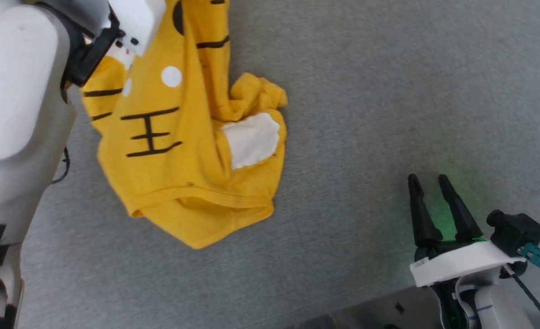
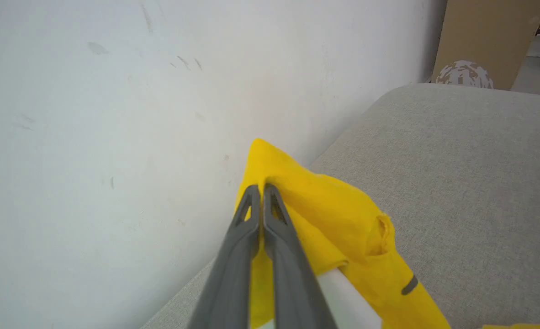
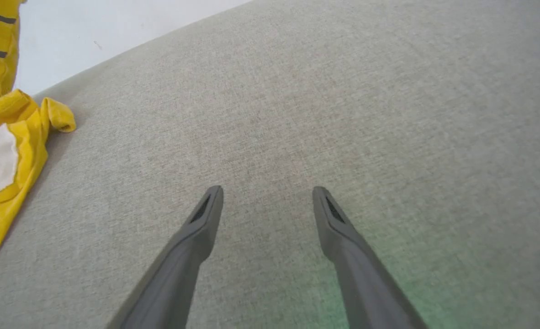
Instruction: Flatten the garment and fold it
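Note:
The yellow T-shirt (image 1: 178,151) with black stripes and white patches hangs from the upper left of the head view, its lower hem bunched on the grey surface. My left gripper (image 2: 262,188) is shut on a pinched yellow edge of the shirt (image 2: 334,205), held up in front of a white wall. In the head view the left arm's pale forearm covers the far left, and its fingers are hidden there. My right gripper (image 1: 429,181) stands open at the lower right, apart from the shirt, with nothing between its fingers (image 3: 208,208). The shirt (image 3: 5,151) lies at the left of the right wrist view.
The grey fabric surface (image 1: 389,91) stretches wide to the right of the shirt. A white wall (image 2: 114,114) runs along its far edge. A brown cardboard box (image 2: 484,36) stands beyond the surface's corner. The surface's near edge (image 1: 366,301) runs close to my right gripper.

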Tool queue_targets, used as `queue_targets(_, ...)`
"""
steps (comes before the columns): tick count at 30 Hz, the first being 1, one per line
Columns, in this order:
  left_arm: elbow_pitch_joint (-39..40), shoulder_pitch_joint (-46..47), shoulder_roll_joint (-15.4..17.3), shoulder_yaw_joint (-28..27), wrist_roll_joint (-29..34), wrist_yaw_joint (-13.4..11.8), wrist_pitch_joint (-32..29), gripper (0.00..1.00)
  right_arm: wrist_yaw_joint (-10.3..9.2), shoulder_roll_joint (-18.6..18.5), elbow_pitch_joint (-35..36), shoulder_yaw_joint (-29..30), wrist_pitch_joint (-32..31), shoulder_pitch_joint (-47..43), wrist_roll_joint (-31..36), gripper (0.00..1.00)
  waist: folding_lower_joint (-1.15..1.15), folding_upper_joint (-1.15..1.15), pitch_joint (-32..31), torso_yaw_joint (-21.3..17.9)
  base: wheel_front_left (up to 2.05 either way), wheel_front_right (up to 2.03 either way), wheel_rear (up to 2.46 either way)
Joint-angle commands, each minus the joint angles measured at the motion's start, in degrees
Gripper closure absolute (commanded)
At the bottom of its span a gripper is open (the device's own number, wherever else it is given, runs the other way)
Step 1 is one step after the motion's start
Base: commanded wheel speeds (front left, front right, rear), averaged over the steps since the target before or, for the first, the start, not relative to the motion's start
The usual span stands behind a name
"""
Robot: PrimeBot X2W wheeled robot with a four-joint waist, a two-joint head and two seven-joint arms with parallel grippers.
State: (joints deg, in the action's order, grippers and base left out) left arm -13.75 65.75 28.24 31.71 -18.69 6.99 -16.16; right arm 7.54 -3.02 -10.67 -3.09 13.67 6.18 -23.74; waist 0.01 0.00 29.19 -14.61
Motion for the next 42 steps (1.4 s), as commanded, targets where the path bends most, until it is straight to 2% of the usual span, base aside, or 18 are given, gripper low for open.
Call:
queue_targets(1,-2.1,0.7,-0.4,0.3,0.7,-0.5,0.8,1.00,-0.05,0.1,-0.7,-0.5,0.4,1.0,-0.5,0.00,-0.01,0.00,2.8,-3.7,0.00,0.00,0.00)
queue_targets(3,-5.2,0.5,-0.9,0.6,0.9,-0.8,1.5,1.00,-0.05,0.1,-1.4,-1.0,0.7,1.3,-1.0,0.00,-0.01,0.00,3.0,-4.7,0.00,0.00,0.00)
queue_targets(4,-6.7,0.3,-1.1,0.7,1.0,-1.1,2.0,0.55,-0.05,0.1,-1.8,-1.2,0.9,1.3,-1.2,0.00,-0.01,0.00,3.1,-5.0,0.00,0.00,0.00)
queue_targets(5,-8.1,0.1,-1.5,0.7,0.9,-1.4,2.4,0.00,-0.05,0.1,-2.1,-1.4,1.0,1.4,-1.4,0.00,-0.01,0.00,3.1,-5.3,0.00,0.00,0.00)
queue_targets(9,-11.4,0.0,-2.8,0.9,0.3,-1.7,4.1,0.00,-0.05,0.1,-3.0,-1.3,1.2,1.6,-1.6,0.00,-0.01,0.00,2.9,-5.4,0.00,0.00,0.00)
queue_targets(13,-12.2,0.5,-4.0,0.4,-1.4,-1.4,5.3,0.00,-0.05,0.1,-3.3,-0.3,1.3,1.5,-0.8,0.00,-0.01,0.00,1.6,-3.8,0.00,0.00,0.00)
queue_targets(17,-10.3,-0.6,-5.0,-1.4,-4.0,-2.0,7.6,0.00,-0.05,0.1,-3.0,0.6,1.3,1.2,0.4,0.00,-0.01,0.00,-0.6,-1.2,0.00,0.00,0.00)
queue_targets(21,-5.1,-5.0,-4.5,-3.2,-6.3,-3.5,9.2,0.00,-0.05,0.1,-2.4,1.6,1.3,0.3,1.9,0.00,-0.01,0.00,-2.9,1.5,0.00,0.00,0.00)
queue_targets(24,0.5,-10.6,-3.3,-5.6,-8.4,-6.2,10.1,0.00,-0.05,0.1,-1.7,2.3,0.9,-0.6,2.9,0.00,-0.01,0.00,-4.5,3.3,0.00,0.00,0.00)
queue_targets(29,10.7,-23.2,-1.6,-9.8,-11.6,-12.1,11.8,0.00,-0.05,0.1,0.1,3.5,-0.5,-2.4,4.0,0.00,-0.01,0.00,-6.8,5.9,0.00,0.00,0.00)
queue_targets(34,19.6,-37.2,-0.1,-13.4,-11.5,-18.7,16.3,0.00,-0.05,0.1,2.4,4.1,-1.2,-3.9,4.7,0.00,-0.01,0.00,-8.9,7.5,0.00,0.00,0.00)
queue_targets(38,24.1,-49.3,-0.8,-15.6,-10.6,-24.3,21.3,0.00,-0.05,0.1,4.2,4.4,-1.8,-4.7,5.2,0.00,-0.01,0.00,-10.3,8.1,0.00,0.00,0.00)
queue_targets(42,25.0,-59.7,-3.2,-16.1,-10.6,-27.8,26.3,0.00,-0.05,0.1,5.5,4.9,-2.5,-5.4,5.5,0.00,-0.01,0.00,-11.2,8.7,0.00,0.00,0.00)
